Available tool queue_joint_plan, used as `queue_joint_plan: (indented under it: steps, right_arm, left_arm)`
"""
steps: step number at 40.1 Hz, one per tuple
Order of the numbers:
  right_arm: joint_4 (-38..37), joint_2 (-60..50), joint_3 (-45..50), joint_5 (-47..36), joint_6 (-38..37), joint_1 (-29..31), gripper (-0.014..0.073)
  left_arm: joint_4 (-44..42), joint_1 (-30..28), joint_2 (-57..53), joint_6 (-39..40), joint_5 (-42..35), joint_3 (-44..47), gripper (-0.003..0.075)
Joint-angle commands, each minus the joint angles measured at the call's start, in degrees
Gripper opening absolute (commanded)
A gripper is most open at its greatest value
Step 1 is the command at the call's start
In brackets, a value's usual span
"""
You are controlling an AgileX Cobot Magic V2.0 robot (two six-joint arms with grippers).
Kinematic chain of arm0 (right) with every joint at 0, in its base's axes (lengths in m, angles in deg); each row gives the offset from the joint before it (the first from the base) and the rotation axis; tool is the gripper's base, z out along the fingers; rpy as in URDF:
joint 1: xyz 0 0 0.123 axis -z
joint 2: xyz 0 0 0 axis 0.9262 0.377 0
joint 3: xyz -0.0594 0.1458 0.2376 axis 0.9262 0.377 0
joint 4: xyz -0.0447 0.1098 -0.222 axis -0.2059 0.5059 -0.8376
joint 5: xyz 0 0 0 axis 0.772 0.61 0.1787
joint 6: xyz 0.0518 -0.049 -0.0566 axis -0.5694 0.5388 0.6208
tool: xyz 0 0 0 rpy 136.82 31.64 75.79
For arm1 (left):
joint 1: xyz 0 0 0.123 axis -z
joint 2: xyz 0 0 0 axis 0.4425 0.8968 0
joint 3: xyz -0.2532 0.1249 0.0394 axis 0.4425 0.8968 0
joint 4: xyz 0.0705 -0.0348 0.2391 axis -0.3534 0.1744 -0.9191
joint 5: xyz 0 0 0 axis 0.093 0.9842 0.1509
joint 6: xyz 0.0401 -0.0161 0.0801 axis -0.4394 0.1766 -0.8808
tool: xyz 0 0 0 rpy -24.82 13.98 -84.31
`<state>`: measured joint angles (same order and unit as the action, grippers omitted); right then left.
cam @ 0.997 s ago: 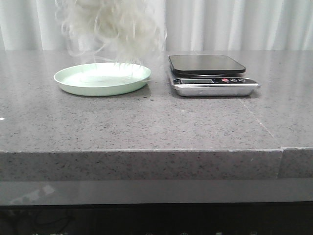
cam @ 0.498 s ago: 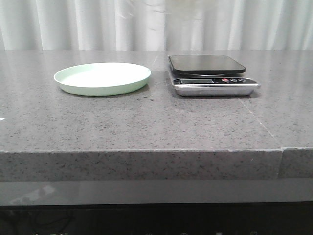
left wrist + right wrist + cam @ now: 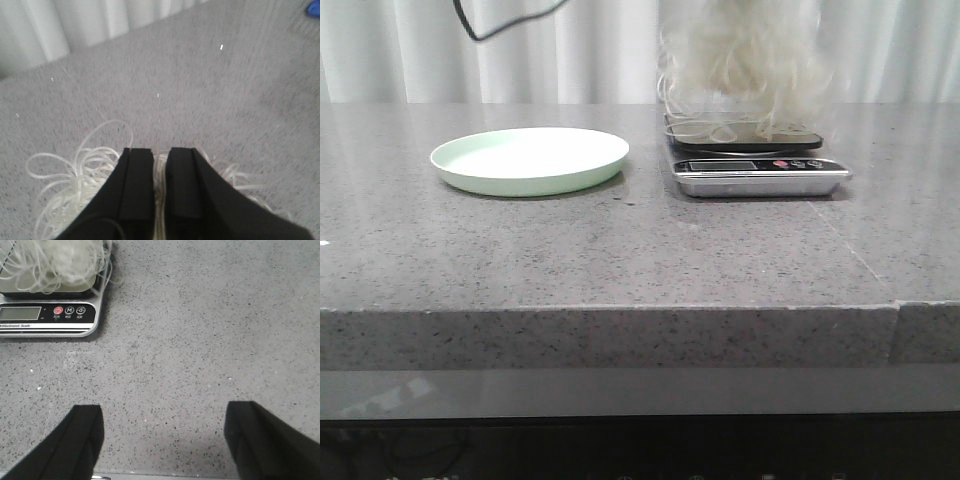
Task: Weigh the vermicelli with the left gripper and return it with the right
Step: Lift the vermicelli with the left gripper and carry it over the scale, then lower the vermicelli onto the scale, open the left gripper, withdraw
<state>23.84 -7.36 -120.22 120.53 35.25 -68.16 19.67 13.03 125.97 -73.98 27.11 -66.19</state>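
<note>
Front view: the vermicelli (image 3: 745,60) hangs as a loose whitish tangle in the upper right-centre of the frame, directly over the kitchen scale (image 3: 755,153). Its lowest loops reach the scale's dark weighing platform; whether they bear weight there cannot be told. The pale green plate (image 3: 529,160) sits left of the scale on the grey speckled table (image 3: 620,250), with nothing on it. A thin black cable (image 3: 485,30) loops in at the top left edge. Pale curtain (image 3: 400,50) fills the background. Neither gripper body shows in this view.

Left wrist view: the left gripper (image 3: 160,190) fills the lower centre of the frame. Its two black fingers (image 3: 135,185) stand close together, a narrow slit between them, and whitish strands run through that slit; the claw is clamped on the vermicelli. More strands spread out at lower left and lower right of the fingers. The picture is motion-blurred.

Right wrist view: the right gripper (image 3: 165,440) is spread wide, one dark finger (image 3: 82,440) at lower left and the other at lower right, with bare table between them. The scale lies in the upper left corner, display and three round buttons facing the camera. The vermicelli covers its platform at the frame's top left; the display reading is too small to read.
</note>
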Motion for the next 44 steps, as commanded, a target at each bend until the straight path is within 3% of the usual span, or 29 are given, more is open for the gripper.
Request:
queue_joint_plan:
  steps: [1,8,12,28,44]
  right_arm:
    - [0.1,0.4,-1.8,-3.3,0.5,0.2,0.0613]
    - [0.1,0.4,-1.8,-3.2,0.5,0.2,0.0613]
    - [0.1,0.4,-1.8,-3.2,0.5,0.2,0.0613]
    - [0.1,0.4,-1.8,-3.2,0.5,0.2,0.0613]
    - [0.1,0.4,-1.8,-3.1,0.5,0.2,0.0613]
  left_arm:
    - [-0.5,0.2,-3.1,-0.1,-3.7,-2.6,0.0192]
    - [-0.9,0.2,-2.0,-0.1,-1.0,-2.4,0.0379]
    - [-0.9,0.2,-2.0,-0.1,-0.6,-2.4,0.0449]
    - [-6.8,0.2,-9.3,-0.1,13.1,-7.7,0.0440]
    - [-6.9,0.3,-23.8,1.9,22.8,-5.0,0.0438]
